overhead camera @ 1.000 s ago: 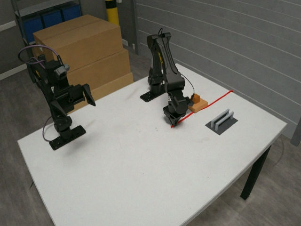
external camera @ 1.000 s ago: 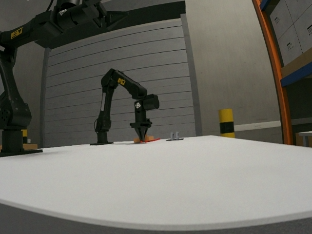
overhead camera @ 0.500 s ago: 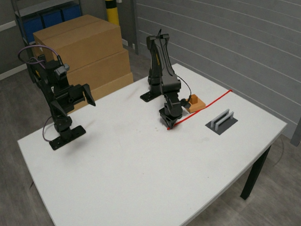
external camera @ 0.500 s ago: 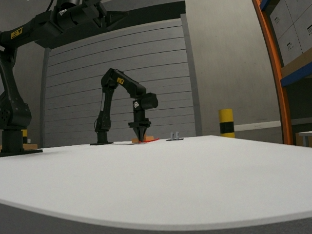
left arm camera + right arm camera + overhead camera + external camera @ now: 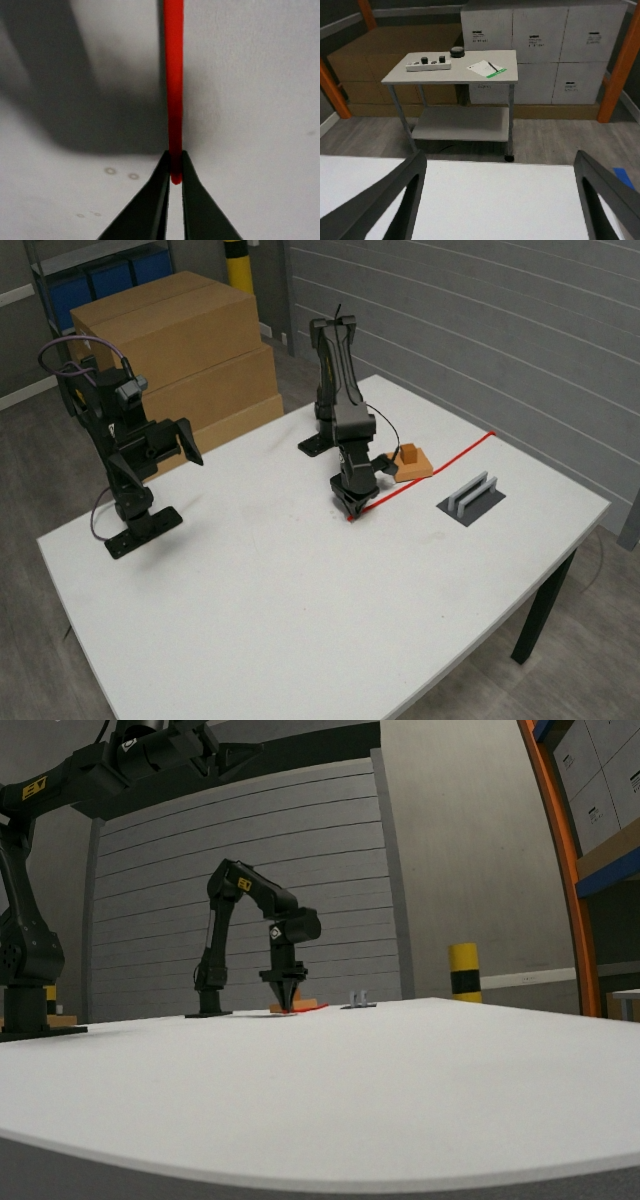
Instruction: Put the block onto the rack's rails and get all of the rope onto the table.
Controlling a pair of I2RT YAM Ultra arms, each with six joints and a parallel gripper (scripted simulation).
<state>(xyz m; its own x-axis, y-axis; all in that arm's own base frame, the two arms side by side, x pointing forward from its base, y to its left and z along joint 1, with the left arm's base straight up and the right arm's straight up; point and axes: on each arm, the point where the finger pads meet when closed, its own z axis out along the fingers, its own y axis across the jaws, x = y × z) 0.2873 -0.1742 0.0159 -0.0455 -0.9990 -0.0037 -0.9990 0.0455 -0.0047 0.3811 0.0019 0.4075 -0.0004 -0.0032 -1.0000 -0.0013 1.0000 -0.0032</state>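
- Top view: the left gripper [image 5: 353, 513] [image 5: 287, 1010] [image 5: 175, 156] is down at the white table [image 5: 268, 601] [image 5: 320, 1092] [image 5: 265, 90] [image 5: 495, 205], its fingertips pinched together on the near end of the red rope [image 5: 460, 453] [image 5: 314, 1008] [image 5: 175, 65].
- The left wrist view shows that grip closely: the rope runs between the two fingertips, and its rounded end pokes out just past them.
- From the gripper, the rope runs nearly straight across the tabletop, passing right along the orange block, to the table's edge on the wall side. Whether any of it hangs beyond that edge, I cannot tell.
- The orange block [image 5: 413, 470] [image 5: 299, 1004] sits on the table beside the left arm's wrist, a small cube-shaped knob [image 5: 408, 453] standing on top. It is off the rack.
- The rack [image 5: 467, 517] [image 5: 359, 1006] stands near the block, on the other side of the rope, with two grey rails raised over a dark flat base.
- The right gripper [image 5: 160, 457] [image 5: 235, 758] [image 5: 497, 156] is held up above the table, well apart from the block and rope, its fingers spread wide with nothing between them.
- In the right wrist view, a grey trolley [image 5: 460, 75] stands beyond the table's edge.
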